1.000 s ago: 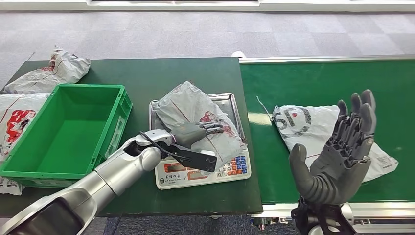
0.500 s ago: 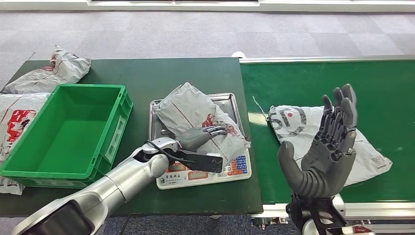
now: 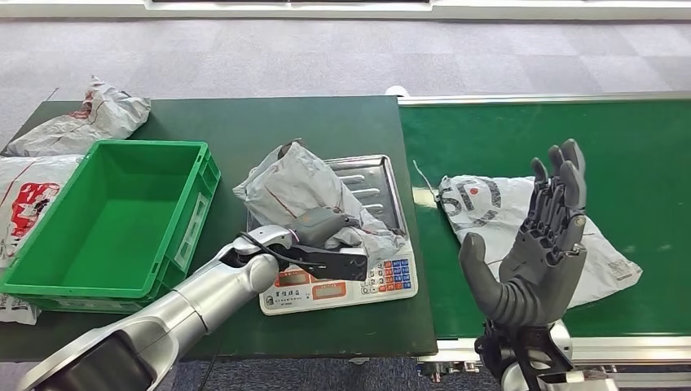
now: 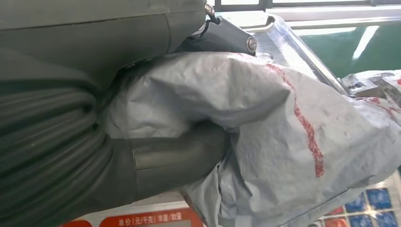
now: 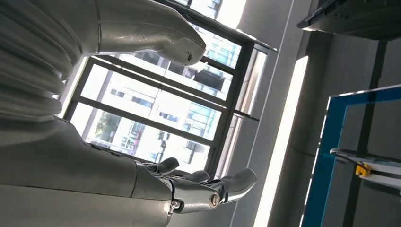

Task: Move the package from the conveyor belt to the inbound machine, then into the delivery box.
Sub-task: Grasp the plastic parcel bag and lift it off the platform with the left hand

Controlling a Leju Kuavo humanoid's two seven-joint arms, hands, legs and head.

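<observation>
On the scale tray (image 3: 383,175) at the table's middle, a grey package (image 3: 297,186) is gripped by the left hand (image 3: 324,226). The green box (image 3: 183,236) lies just left. The right hand (image 3: 542,244) is held up empty, fingers spread.

Crumpled grey plastic package (image 3: 305,191) with red print, lying on a white scale (image 3: 342,281) with a silver steel tray, red display panel and blue, red and white keys. Bright green plastic crate (image 3: 175,244) near the dark green table's (image 3: 244,122) left edge. White plastic mailer (image 3: 505,216), grey lettering with a red dot, on the green conveyor belt (image 3: 521,130).
</observation>
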